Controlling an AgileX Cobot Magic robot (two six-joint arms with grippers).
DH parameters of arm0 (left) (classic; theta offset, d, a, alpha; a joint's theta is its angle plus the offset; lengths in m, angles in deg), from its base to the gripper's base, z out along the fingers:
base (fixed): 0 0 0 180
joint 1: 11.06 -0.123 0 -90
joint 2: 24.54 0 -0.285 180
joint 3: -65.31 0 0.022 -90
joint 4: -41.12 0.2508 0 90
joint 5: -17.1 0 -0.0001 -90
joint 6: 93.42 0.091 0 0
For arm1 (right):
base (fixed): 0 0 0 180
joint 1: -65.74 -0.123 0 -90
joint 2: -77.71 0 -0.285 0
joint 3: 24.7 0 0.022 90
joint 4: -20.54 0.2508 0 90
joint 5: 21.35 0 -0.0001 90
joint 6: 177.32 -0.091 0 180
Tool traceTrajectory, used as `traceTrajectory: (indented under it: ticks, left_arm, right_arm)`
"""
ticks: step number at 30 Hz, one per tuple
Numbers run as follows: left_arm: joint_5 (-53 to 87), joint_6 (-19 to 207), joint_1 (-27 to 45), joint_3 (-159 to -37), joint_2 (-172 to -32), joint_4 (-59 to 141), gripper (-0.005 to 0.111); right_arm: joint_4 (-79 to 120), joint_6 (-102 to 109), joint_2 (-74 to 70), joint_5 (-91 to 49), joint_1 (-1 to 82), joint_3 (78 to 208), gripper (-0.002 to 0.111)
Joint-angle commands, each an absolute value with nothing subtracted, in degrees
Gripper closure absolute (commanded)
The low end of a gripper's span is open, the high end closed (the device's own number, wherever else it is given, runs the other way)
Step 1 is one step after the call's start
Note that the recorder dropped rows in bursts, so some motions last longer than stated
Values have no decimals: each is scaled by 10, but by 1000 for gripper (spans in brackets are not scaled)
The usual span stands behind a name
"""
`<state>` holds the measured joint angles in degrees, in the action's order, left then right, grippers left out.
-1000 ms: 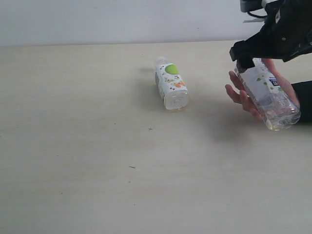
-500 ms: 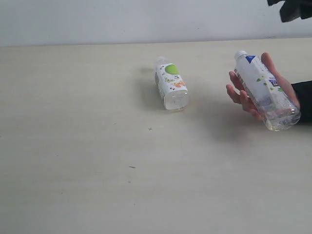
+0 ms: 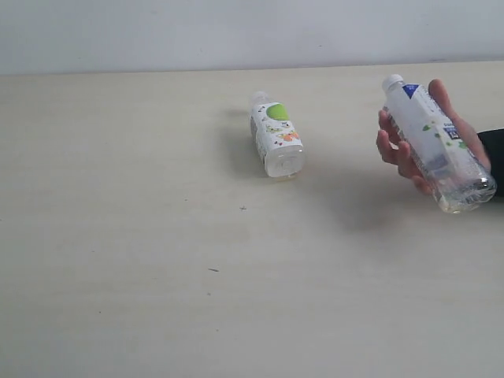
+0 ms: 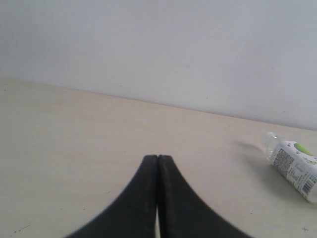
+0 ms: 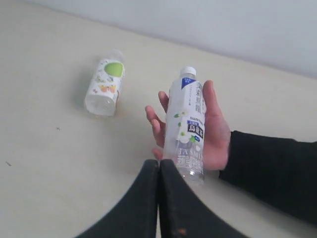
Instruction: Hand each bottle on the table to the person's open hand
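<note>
2 bottles are in sight. The blue-labelled bottle (image 3: 435, 146) lies in the person's open hand (image 3: 396, 151) at the right edge of the exterior view. Its long axis runs diagonally, with the white cap pointing to the upper left of the frame and the clear base to the lower right. The thumb shows behind the neck and the fingers curl up along the near side. A dark sleeve shows at the wrist.

The green-labelled bottle (image 3: 276, 135) lies on its side on the table (image 3: 157, 236), just above the middle of the frame and well apart from the hand. Its long axis runs nearly up and down the frame, with the cap toward the top and the base toward the bottom, turned slightly right.

The left tool (image 4: 157, 163) has its 2 fingers pressed together with nothing between them. The right tool (image 5: 159, 168) is likewise closed on nothing, and it is clear of the bottle in the hand.

1.0 s ago the black right arm covered the cap end of the blue-labelled bottle at the upper right. 0.5 s ago only a corner of it showed, and now it is out of the exterior view. The hand and its bottle have shifted slightly right and up. The green-labelled bottle has not moved.
</note>
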<state>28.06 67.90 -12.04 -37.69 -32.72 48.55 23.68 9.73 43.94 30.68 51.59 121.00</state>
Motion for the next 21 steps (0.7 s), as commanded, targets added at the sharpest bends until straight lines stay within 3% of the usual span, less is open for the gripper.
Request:
traceTrajectory:
  ticks: [1, 6, 21]
  left_arm:
    - [279, 679, -121, -375, -323, 482, 107]
    - [279, 679, -121, -375, -323, 482, 107]
    - [279, 679, -121, -375, -323, 482, 107]
  right_arm:
    - [247, 112, 584, 305, 517, 1165, 108]
    - [229, 112, 699, 304, 517, 1132, 108]
    - [199, 117, 699, 315, 517, 1084, 108]
